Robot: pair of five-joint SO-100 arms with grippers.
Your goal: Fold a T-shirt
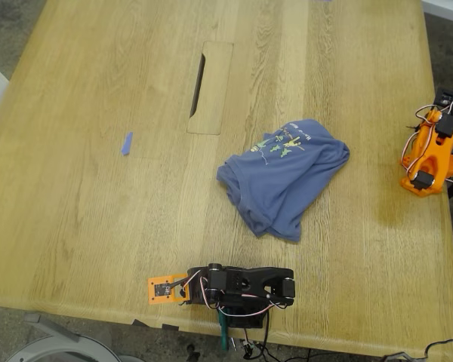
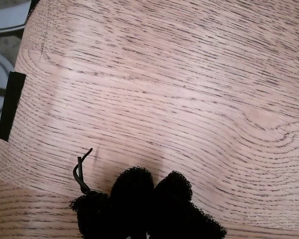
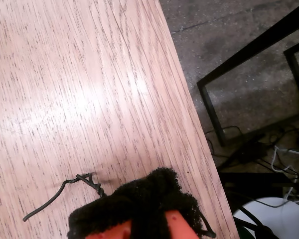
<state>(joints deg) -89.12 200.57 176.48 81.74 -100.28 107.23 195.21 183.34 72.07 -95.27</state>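
A light oak surface [image 1: 98, 226] with a long cable slot [image 1: 198, 84] carries the crumpled T-shirt [image 1: 283, 175] near its middle. A tiny blue scrap [image 1: 127, 143] lies well apart, toward the exterior view's left.

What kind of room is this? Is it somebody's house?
Probably a workshop or lab, not a home: two small robot arms sit on a big wooden table, with loose cables on a bare concrete floor.
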